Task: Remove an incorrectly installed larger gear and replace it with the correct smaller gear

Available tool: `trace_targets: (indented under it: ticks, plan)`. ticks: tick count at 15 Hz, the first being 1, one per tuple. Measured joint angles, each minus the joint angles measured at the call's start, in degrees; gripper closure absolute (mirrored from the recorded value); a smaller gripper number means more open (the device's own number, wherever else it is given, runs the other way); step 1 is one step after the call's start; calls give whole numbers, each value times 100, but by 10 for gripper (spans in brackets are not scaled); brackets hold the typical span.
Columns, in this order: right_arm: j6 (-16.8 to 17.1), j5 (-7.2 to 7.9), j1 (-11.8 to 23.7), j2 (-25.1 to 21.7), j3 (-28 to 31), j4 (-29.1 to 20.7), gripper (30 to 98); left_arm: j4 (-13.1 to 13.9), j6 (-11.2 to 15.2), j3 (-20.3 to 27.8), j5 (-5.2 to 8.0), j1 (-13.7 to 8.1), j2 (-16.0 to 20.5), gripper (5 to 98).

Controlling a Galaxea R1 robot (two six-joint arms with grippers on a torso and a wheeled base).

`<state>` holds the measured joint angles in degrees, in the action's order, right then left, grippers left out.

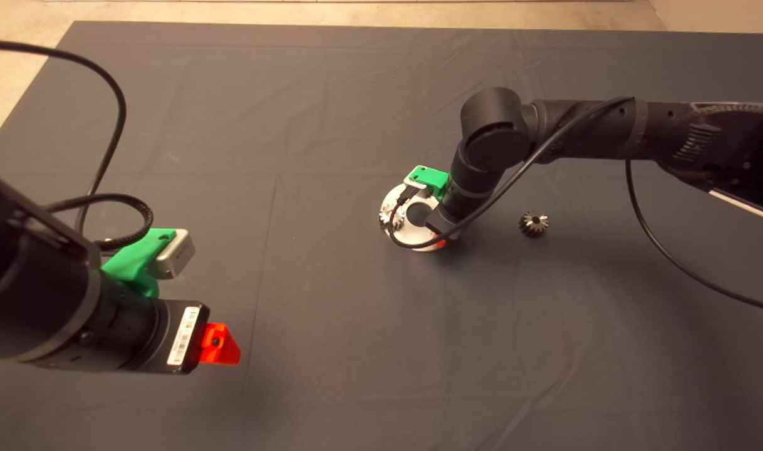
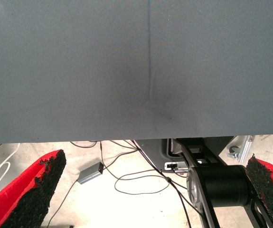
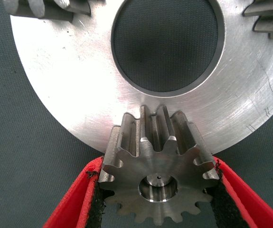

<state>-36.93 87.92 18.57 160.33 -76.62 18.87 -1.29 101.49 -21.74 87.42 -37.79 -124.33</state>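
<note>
My right gripper (image 3: 156, 166) is shut on the smaller gear (image 3: 157, 180), a steel toothed gear with a bright face and a pin showing in its centre hole. The gear sits at the rim of a round silver plate (image 3: 70, 76) with a large middle hole. From above, the right wrist covers the right part of the plate (image 1: 395, 202), and only a bit of a red finger (image 1: 441, 243) shows. The larger gear (image 1: 534, 223), cone-shaped with pointed teeth, lies on the mat to the right of the plate, apart from both grippers. My left gripper (image 1: 218, 344) waits open at the lower left.
Two paler small gears (image 3: 46, 7) (image 3: 269, 19) stand on the plate's far side; one shows from above (image 1: 391, 219). A black cable (image 1: 669, 250) loops from the right arm over the mat. The left wrist view shows the mat's edge (image 2: 136, 137) and cables on the floor.
</note>
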Motion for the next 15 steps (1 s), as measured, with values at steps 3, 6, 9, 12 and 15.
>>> trace_targets:
  ticks: [3,6,9,12,15]
  plan:
    - [-4,-3,0,-2,30,0,791,0,0,0,-2,0,0,54]
    - [-17,-8,1,-18,115,1,791,0,0,0,-2,0,0,54]
    - [-17,-23,1,-33,138,1,791,0,0,0,1,0,2,54]
    - [-17,-25,9,-35,146,1,791,0,0,0,-2,0,0,54]
    - [-20,-53,128,-99,234,-11,791,-2,0,0,0,0,-1,54]
